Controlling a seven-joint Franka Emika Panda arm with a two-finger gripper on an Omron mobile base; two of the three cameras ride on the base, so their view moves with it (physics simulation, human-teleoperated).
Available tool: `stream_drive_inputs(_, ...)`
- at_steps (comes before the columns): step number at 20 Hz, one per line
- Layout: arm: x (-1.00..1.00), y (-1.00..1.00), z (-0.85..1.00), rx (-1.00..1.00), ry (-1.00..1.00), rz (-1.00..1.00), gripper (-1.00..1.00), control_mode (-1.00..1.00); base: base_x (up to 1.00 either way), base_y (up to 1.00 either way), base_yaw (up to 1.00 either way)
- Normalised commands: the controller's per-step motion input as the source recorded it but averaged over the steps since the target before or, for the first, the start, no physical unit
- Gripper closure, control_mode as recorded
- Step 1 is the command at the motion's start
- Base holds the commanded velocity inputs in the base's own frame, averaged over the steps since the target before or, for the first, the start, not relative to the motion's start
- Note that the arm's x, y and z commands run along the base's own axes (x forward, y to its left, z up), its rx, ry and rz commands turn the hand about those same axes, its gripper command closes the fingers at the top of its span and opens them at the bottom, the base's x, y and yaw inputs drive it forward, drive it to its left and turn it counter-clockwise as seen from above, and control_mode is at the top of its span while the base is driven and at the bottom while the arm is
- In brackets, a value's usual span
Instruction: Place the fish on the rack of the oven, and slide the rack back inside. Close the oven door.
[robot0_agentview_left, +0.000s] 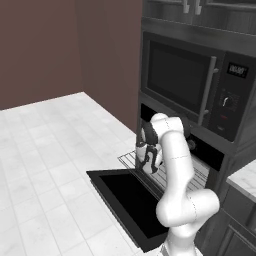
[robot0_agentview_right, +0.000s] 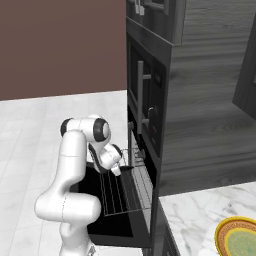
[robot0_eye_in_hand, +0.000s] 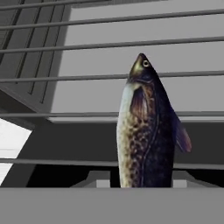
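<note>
The fish (robot0_eye_in_hand: 146, 127), dark and speckled with its head pointing away, is held by its tail end in my gripper (robot0_eye_in_hand: 142, 181), whose fingertips (robot0_eye_in_hand: 98, 178) press on both sides. Close beneath it run the silver bars of the rack (robot0_eye_in_hand: 65, 78). The rack (robot0_agentview_left: 131, 159) is pulled out over the oven door (robot0_agentview_left: 125, 200), which lies dropped open and flat. My gripper (robot0_agentview_left: 146, 162) hangs just above the rack's front left part, in front of the oven (robot0_agentview_left: 200, 147). From the right, the gripper (robot0_agentview_right: 117, 170) sits over the rack (robot0_agentview_right: 117, 192) and the door (robot0_agentview_right: 95, 220).
A microwave (robot0_agentview_left: 185, 80) with a vertical handle sits above the oven in the dark cabinet column. A yellow-orange plate (robot0_agentview_right: 239, 237) rests on the marble counter (robot0_agentview_right: 190, 215) at the right. White tiled floor (robot0_agentview_left: 45, 165) spreads to the left of the open door.
</note>
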Motion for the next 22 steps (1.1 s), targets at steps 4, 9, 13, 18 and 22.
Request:
stream_drive_inputs(4,0.02,0.0,-0.25,0.0,-0.01,0.0,-1.0,-1.0,0.0,0.0,0.0)
stream_drive_inputs(9,-0.14,0.06,0.0,0.0,-0.05,0.0,-1.0,-1.0,0.0,0.0,0.0)
stream_drive_inputs(13,-0.43,0.21,0.09,0.0,-0.08,0.0,-1.0,-1.0,0.0,0.0,0.0)
stream_drive_inputs(18,-0.49,0.25,0.32,0.0,-0.11,0.0,-1.0,-1.0,0.0,0.0,0.0)
stream_drive_inputs(22,-0.49,0.45,0.28,-0.01,-0.01,0.0,-1.0,-1.0,0.0,0.0,0.0)
